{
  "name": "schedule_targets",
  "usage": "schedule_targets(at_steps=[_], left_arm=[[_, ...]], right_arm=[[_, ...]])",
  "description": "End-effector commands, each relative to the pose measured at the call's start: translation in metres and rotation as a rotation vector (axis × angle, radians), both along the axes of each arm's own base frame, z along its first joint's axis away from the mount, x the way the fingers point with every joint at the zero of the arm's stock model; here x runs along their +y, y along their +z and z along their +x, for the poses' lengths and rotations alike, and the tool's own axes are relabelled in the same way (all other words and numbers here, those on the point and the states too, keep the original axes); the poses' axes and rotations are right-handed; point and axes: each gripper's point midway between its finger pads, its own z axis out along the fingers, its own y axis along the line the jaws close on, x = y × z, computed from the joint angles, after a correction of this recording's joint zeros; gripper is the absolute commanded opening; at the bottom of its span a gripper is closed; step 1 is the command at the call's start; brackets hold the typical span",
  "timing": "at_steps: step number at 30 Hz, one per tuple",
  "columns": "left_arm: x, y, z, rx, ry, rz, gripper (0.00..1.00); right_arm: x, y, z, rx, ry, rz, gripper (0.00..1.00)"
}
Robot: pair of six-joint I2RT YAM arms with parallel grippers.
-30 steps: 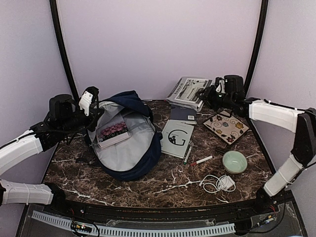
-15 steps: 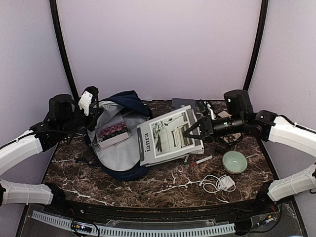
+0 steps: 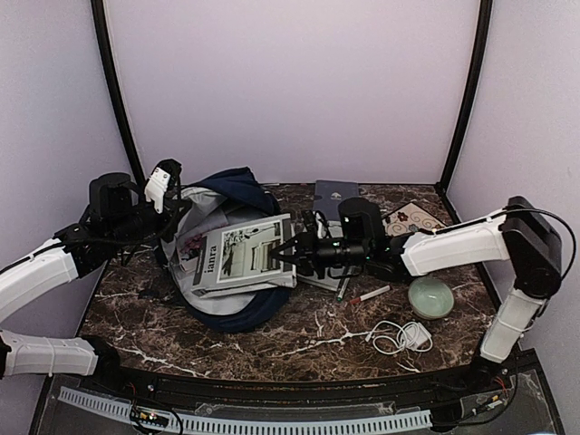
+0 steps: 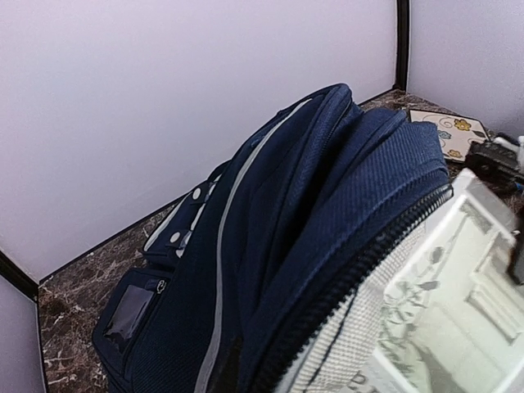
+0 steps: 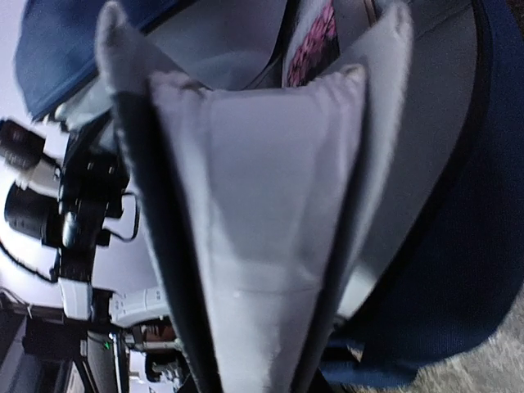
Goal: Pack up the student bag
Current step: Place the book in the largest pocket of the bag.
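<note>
The student bag (image 3: pixel 243 311) lies open on the left of the table, navy outside (image 4: pixel 311 205) with grey lining. At its upper left rim my left gripper (image 3: pixel 173 217) is shut on the fabric; its fingers do not show in the left wrist view. My right gripper (image 3: pixel 284 252) is shut on the edge of a grey magazine (image 3: pixel 237 256) that lies tilted over the bag's opening. In the right wrist view the magazine (image 5: pixel 270 205) runs end-on between the dark fingers (image 5: pixel 168 270). A pink-flowered book (image 5: pixel 313 39) lies inside the bag.
Right of the bag lie a white book (image 3: pixel 324 275), pens (image 3: pixel 369 295), a green bowl (image 3: pixel 430 297) and a white charger cable (image 3: pixel 400 337). A dark notebook (image 3: pixel 335 194) and a floral pouch (image 3: pixel 413 217) sit at the back right.
My right arm has swung left from the back right corner, carrying the magazine to the bag's opening. The left arm has stayed still on the bag's rim.
</note>
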Motion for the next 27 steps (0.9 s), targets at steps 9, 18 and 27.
schedule_targets(at_steps=[9,18,27], left_arm=[[-0.026,0.062,-0.017,-0.123,-0.168,-0.164,0.00],[-0.023,0.057,-0.012,-0.110,-0.144,-0.152,0.00],[-0.021,0.054,-0.009,-0.109,-0.125,-0.134,0.00]], right_arm=[[0.080,0.036,0.117,0.009,-0.496,0.249,0.27],[0.103,-0.013,0.112,-0.021,-0.533,0.020,0.61],[0.044,-0.045,0.053,-0.174,-0.285,-0.439,1.00]])
